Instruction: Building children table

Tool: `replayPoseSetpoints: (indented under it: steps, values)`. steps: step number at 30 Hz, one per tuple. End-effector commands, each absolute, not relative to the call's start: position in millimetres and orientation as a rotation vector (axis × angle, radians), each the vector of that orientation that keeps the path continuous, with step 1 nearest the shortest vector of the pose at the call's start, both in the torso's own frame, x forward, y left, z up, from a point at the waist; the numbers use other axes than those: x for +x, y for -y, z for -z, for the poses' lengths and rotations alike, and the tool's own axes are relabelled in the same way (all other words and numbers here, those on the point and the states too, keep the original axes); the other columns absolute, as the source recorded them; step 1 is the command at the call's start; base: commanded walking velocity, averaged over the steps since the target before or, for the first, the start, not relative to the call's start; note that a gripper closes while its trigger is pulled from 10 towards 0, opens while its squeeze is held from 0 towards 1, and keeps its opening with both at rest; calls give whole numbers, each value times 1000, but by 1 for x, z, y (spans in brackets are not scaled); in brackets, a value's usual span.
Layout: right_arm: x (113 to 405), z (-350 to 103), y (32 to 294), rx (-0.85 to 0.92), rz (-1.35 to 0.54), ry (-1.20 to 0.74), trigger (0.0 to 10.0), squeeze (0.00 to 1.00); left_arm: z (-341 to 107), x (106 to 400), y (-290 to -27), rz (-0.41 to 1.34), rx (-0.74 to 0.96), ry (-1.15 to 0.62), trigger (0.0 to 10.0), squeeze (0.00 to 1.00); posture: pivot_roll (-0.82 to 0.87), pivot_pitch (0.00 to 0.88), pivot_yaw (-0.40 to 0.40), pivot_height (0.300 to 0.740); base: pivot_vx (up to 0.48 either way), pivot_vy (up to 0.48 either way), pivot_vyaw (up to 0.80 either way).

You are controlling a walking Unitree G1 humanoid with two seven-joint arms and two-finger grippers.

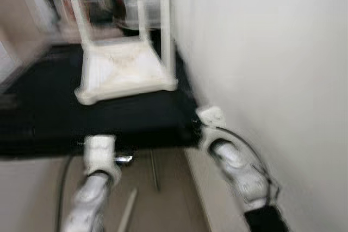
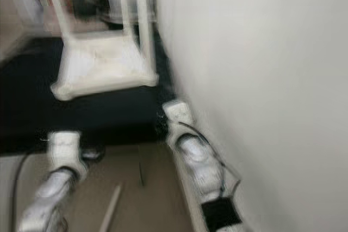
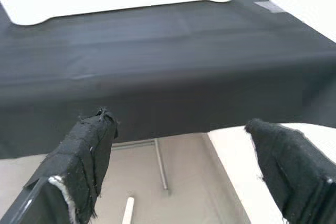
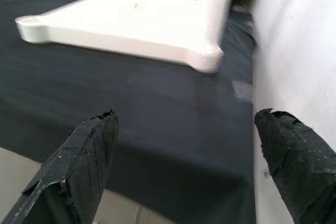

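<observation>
- Fingers spread wide on both grippers, nothing held: left gripper [image 3: 181,166] and right gripper [image 4: 189,161] each show a broad gap between black pads.
- Head views are motion-blurred. Both silver arms reach forward, low in frame: left arm [image 1: 98,167] lower left, right arm [image 1: 234,161] lower right, hugging the white wall [image 1: 272,52].
- Just ahead of both wrists: the near edge of the black mat [image 1: 109,118], mid frame. A thin light stick [image 1: 128,210] lies on the bare floor, bottom centre, by the left arm.
- Beyond, upper centre: the white children's table [image 1: 128,71], upside down on the mat, top face down, legs [image 1: 166,20] pointing up.
- Key relation: table lies straight ahead and well apart from both grippers; its near right corner [image 4: 207,61] sits closer to the right gripper, so I'd judge that arm better placed to reach.
</observation>
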State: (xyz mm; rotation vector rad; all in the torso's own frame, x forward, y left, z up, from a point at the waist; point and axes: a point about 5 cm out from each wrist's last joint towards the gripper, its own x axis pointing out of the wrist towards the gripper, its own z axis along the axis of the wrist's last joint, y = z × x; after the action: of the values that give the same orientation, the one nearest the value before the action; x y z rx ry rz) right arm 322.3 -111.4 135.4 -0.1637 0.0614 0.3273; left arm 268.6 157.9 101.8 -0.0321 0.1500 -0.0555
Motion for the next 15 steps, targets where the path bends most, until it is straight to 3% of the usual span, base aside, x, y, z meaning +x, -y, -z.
replayPoseSetpoints:
  steps: [1,4,15]
  values:
    - [322,-141,99,-149,-377,-31,10000,0,-100,268,-168,20,-14,-155,10000,0,69,0,-31,740,296,0,800]
    - [322,-141,99,-150,-377,-30,10000,0,-100,268,-168,20,-14,-155,10000,0,68,0,-29,740,294,0,800]
    - [324,-140,106,-118,-348,-41,10000,0,-98,269,-167,22,-11,-160,10000,0,67,0,-28,740,0,0,0]
